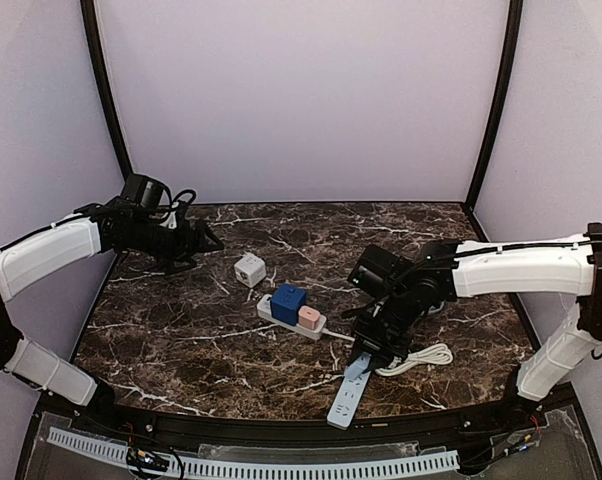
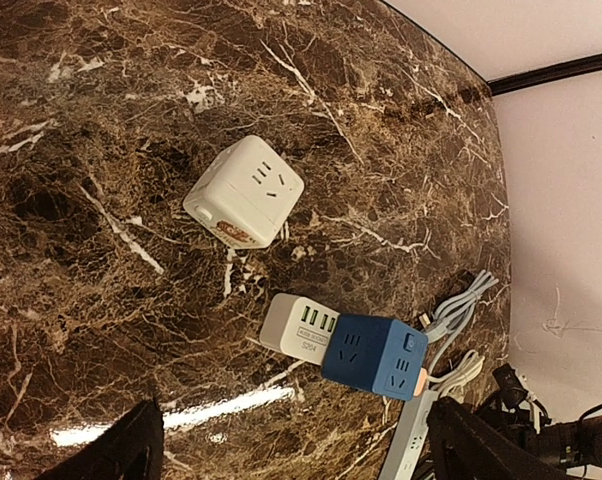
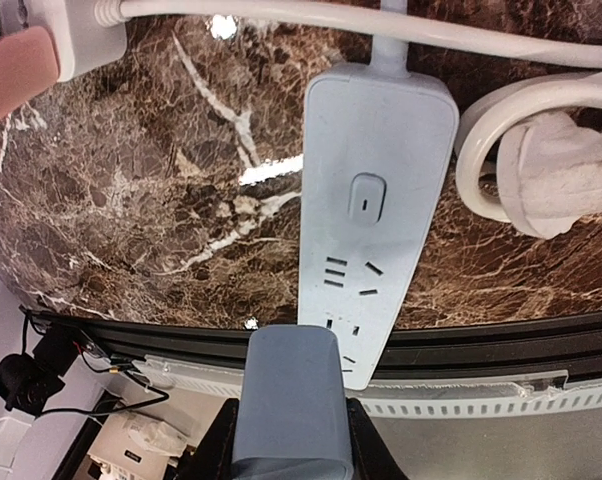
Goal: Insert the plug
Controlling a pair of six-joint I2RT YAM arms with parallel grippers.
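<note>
My right gripper [image 3: 286,445] is shut on a grey-blue plug [image 3: 286,395], with a dark finger against each of its sides. The plug hangs just above a pale blue power strip [image 3: 373,200] and hides part of that strip's last socket. From above, the right gripper [image 1: 381,338] sits over the same strip [image 1: 347,393], which lies near the table's front edge. My left gripper [image 1: 211,240] hovers open at the far left, nothing between its fingers [image 2: 121,455].
A white cube socket [image 1: 249,269] stands left of centre. A white strip [image 1: 271,310] carries a blue cube [image 1: 288,302] and a pink cube [image 1: 309,317]. A coiled white cable [image 1: 426,355] lies right of the blue strip. The table's front rim [image 3: 481,335] runs close under the plug.
</note>
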